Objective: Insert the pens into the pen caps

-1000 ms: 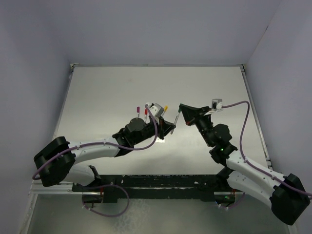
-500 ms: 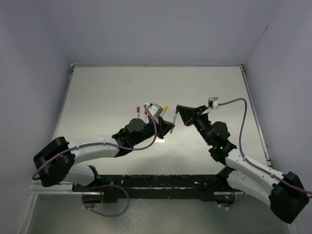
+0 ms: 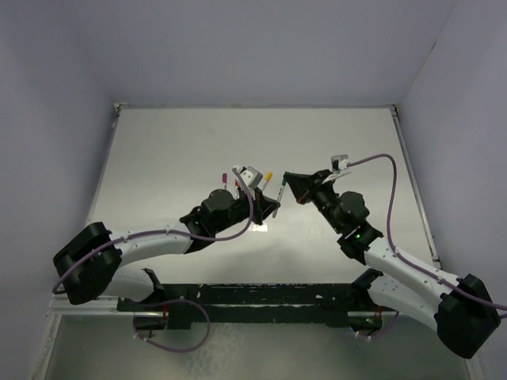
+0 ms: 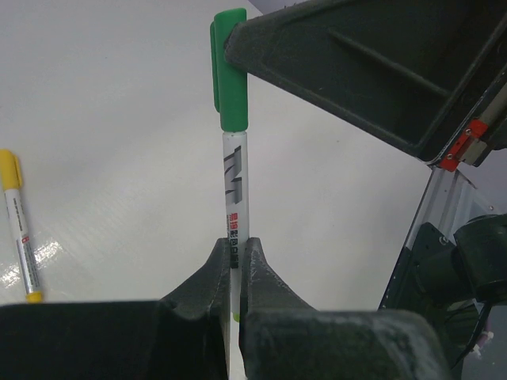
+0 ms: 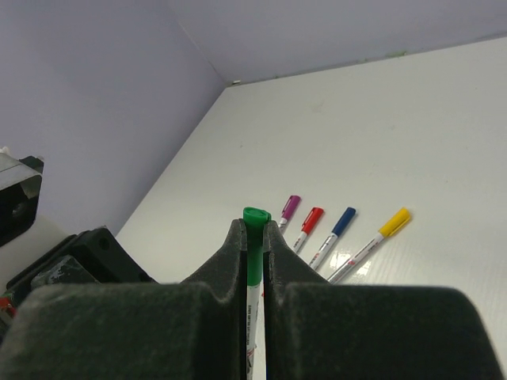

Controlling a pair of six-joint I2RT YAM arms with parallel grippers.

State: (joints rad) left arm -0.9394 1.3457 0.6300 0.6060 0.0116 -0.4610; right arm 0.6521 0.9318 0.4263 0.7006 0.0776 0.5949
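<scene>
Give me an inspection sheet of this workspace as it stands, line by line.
Surface: pale table; no spills seen.
Job's things: green pen is held between the arms with the green cap on its tip; whether it is fully seated cannot be told. Four capped pens lie side by side: purple pen, red pen, blue pen, yellow pen.
Clutter: nothing seen.
Grippers: left gripper shut on the green pen's barrel; right gripper shut on the green cap.
Cables: purple cables run along both arms, away from the pens.
Surroundings: lilac walls on three sides.
</scene>
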